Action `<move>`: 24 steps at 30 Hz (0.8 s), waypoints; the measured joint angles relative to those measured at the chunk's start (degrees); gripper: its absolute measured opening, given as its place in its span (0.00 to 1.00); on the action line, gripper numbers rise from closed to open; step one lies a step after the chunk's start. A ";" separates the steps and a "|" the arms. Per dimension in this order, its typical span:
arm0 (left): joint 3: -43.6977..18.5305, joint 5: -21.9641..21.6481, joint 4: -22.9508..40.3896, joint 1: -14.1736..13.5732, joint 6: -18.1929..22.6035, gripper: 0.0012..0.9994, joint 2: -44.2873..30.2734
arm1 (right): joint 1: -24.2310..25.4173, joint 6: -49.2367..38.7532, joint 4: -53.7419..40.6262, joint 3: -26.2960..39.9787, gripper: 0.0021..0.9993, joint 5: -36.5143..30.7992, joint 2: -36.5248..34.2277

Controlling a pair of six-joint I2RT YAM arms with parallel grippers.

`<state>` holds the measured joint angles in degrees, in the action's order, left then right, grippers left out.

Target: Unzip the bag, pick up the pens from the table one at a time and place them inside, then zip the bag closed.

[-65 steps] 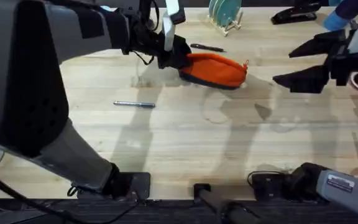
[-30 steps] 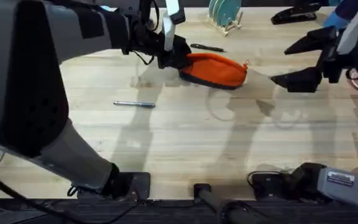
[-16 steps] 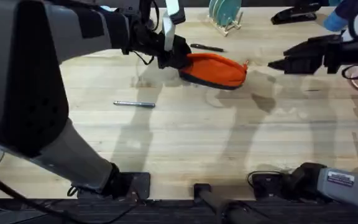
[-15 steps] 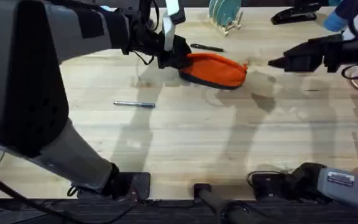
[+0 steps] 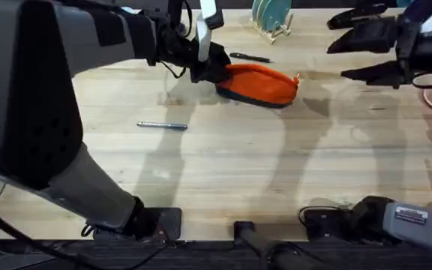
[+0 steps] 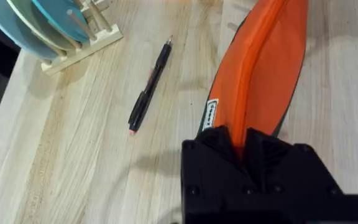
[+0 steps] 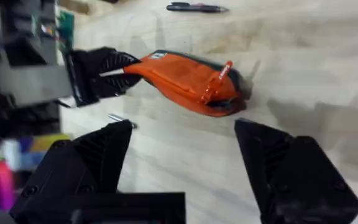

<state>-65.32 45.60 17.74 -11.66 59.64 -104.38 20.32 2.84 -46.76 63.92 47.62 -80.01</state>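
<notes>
1. Overhead: table (image 5: pixel 223 172) has wide bare wood across center and lower half; clutter sits along the top edge – dish rack (image 5: pixel 270 19) top center, black stapler (image 5: pixel 358 13) top right.
2. Overhead: bag (image 5: pixel 262 84) lies upper center, long axis running left-right w/ a slight tilt, right end lower; zip pull (image 5: pixel 296 76) at its right end.
3. Overhead: black pen (image 5: pixel 250 57) just above the bag, near the rack, axis approx left-right. Silver pen (image 5: pixel 162 126) left of center, well apart from the bag, also left-right, dark tip to the right.
4. Overhead: left gripper (image 5: pixel 214 66) clamped on the bag's left end. Right gripper (image 5: pixel 351 54) upper right, fingers spread wide, holding nothing, apart from the bag w/ bare wood between.
5. Left wrist: left gripper (image 6: pixel 241 140) pinches the bag's (image 6: pixel 263 68) top seam at one end; bag stretches away toward the upper right. Black pen (image 6: pixel 149 87) lies beside it on bare wood, diagonal; rack (image 6: pixel 67 31) upper left.
6. Right wrist: right gripper (image 7: pixel 185 134) wide apart, nothing between the fingers. Bag (image 7: pixel 185 81) center, zip pull (image 7: pixel 222 73) at the right end; left gripper (image 7: pixel 126 71) grips its left end. Black pen (image 7: pixel 196 7) at the top edge; silver pen (image 7: pixel 122 121) barely peeks out mid-left.
</notes>
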 joint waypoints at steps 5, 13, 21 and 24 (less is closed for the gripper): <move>0.00 0.00 0.00 0.00 0.00 0.04 0.00 | 0.00 7.49 0.07 0.00 1.00 0.01 0.02; 0.00 0.00 0.00 0.00 0.00 0.04 0.02 | -0.28 15.35 1.29 0.00 1.00 -2.57 0.02; 0.00 0.00 0.00 0.00 0.00 0.04 0.00 | -7.94 23.33 2.37 0.00 1.00 -15.23 0.02; 0.00 0.00 0.00 0.00 0.00 0.04 0.00 | -11.60 25.89 3.42 0.00 1.00 -19.66 0.02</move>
<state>-65.32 45.60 17.74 -11.66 59.64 -104.38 8.72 28.73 -43.34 63.92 27.96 -79.99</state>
